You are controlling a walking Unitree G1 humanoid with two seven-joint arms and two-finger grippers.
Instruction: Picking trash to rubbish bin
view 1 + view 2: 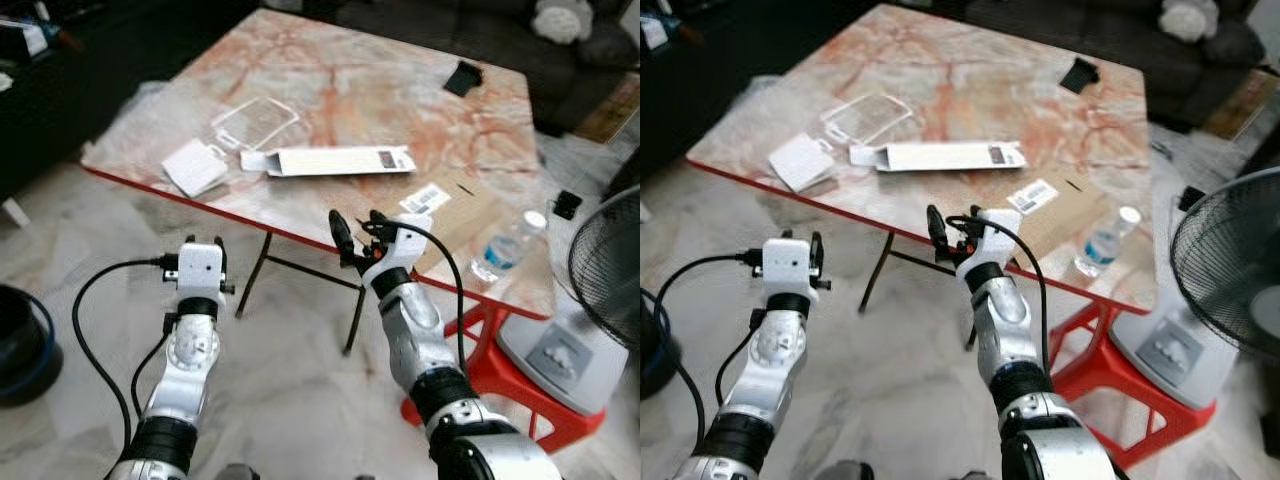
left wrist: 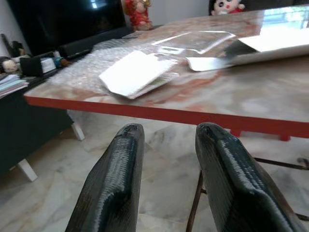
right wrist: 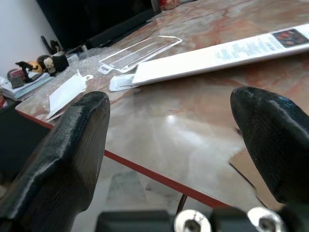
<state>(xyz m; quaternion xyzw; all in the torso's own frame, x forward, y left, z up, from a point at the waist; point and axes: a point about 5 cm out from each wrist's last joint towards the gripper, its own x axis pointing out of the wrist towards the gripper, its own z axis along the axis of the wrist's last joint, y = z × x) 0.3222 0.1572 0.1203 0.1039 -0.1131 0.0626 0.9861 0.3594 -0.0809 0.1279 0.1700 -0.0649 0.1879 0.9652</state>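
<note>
On the marble table (image 1: 350, 70) lie a long flat white box (image 1: 340, 160), a clear plastic blister shell (image 1: 255, 125) and a white packet (image 1: 195, 167). My right gripper (image 1: 357, 232) is open at the table's near edge, below the white box (image 3: 217, 55), with nothing between its fingers. My left gripper (image 1: 200, 245) is open with a narrow gap and hangs over the floor, higher than the table edge, pointing at the white packet (image 2: 137, 72). A dark round bin (image 1: 20, 345) stands on the floor at the far left.
A brown cardboard sheet (image 1: 475, 215) with a label and a water bottle (image 1: 508, 245) lie on the table's right part, and a small black object (image 1: 462, 77) at the back. A fan (image 1: 605, 265) stands to the right, with a red stool (image 1: 500, 370) below.
</note>
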